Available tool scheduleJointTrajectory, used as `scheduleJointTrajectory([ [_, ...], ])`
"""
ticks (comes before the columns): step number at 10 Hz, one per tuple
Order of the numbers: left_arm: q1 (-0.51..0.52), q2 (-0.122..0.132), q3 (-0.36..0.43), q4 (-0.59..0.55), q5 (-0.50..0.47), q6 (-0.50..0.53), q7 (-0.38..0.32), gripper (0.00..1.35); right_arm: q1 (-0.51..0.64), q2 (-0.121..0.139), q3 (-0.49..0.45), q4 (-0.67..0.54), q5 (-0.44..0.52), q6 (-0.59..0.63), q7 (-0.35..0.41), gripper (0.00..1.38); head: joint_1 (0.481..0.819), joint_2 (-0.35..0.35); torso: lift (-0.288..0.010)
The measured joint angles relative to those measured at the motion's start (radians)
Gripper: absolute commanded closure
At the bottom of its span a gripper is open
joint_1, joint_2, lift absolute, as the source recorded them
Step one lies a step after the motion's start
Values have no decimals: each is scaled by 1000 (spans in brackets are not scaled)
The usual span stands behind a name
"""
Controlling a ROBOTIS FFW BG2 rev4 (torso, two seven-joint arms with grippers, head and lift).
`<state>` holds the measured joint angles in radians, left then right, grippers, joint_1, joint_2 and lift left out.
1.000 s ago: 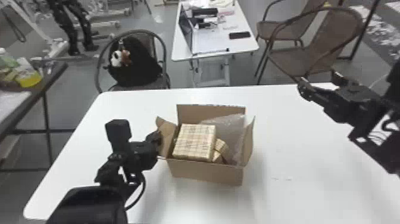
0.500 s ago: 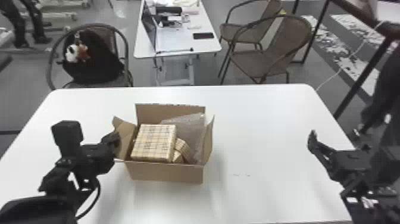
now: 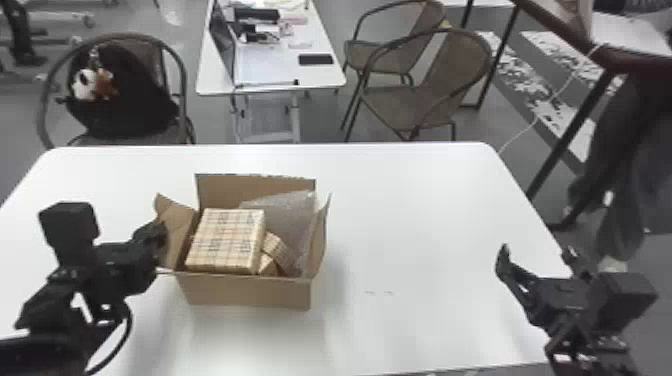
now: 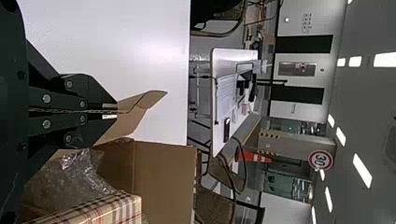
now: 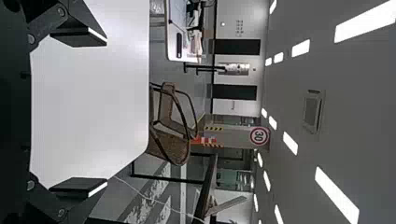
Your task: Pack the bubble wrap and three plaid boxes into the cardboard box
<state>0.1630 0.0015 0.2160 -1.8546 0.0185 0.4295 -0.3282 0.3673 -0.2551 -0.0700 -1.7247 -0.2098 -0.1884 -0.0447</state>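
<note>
The open cardboard box (image 3: 250, 292) stands on the table, left of centre. My left gripper (image 3: 159, 239) is at its left flap (image 3: 177, 235); in the left wrist view that gripper (image 4: 113, 112) is shut on the flap's edge. A large plaid box (image 3: 227, 240) lies in the box's left part, with smaller plaid surfaces (image 3: 279, 249) partly hidden beside it. Bubble wrap (image 3: 292, 217) fills the right and rear part, sticking up near the rim. Off at the table's right edge, my right gripper (image 3: 536, 255) is well away from the box; in the right wrist view the gripper (image 5: 100, 114) stands open, holding nothing.
The white table (image 3: 425, 210) stretches between the box and the right arm. Beyond its far edge are a chair with a dark bag (image 3: 120, 95), a smaller desk (image 3: 272, 70) and brown chairs (image 3: 425, 100).
The head view has swung to the right, so the scene appears farther left. My right arm has drawn back nearer the robot. The left gripper has stayed at the box's left flap.
</note>
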Motion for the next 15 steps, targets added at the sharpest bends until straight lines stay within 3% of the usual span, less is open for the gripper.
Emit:
scheduleJointTrajectory([
  [3,-22,0,43,0,-5,8,8,1214,-6,2,4,1,-2,21,6,225,695,-27,-92],
  [5,-31,0,91,0,-2,11,64,1214,-11,2,9,1,-3,40,14,225,695,12,-92],
  [12,26,0,207,58,171,-276,575,1214,-14,2,24,-12,-9,91,28,225,695,215,-92],
  [15,46,0,230,99,270,-375,719,1214,-13,2,32,-22,-5,106,31,225,695,280,-92],
])
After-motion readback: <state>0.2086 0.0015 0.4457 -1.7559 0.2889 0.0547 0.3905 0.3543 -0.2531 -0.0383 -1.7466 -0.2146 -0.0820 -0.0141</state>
